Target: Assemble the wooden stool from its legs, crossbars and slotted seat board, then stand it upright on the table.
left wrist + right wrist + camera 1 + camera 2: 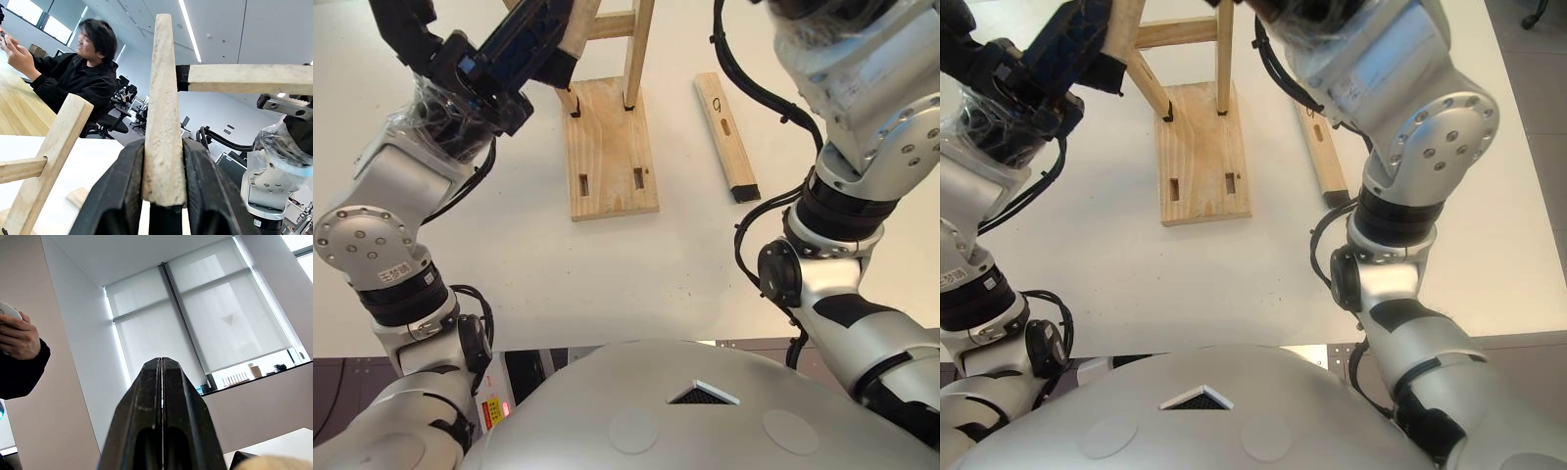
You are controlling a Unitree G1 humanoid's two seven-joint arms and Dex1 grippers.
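Left fingers (115, 196) pinch the stool leg (163, 88) squarely between them.

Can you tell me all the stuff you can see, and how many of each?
Seat board: one, light wood, flat on the table, two near slots empty.
Legs: two, light wood, standing in the board's far slots.
Crossbar: at least one, light wood, joining those legs.
Loose leg: one, light wood with a black end, lying right of the board.
Table: one, white.
Left fingers: black, shut on a separate leg.
Right fingers: black, shut, holding nothing.
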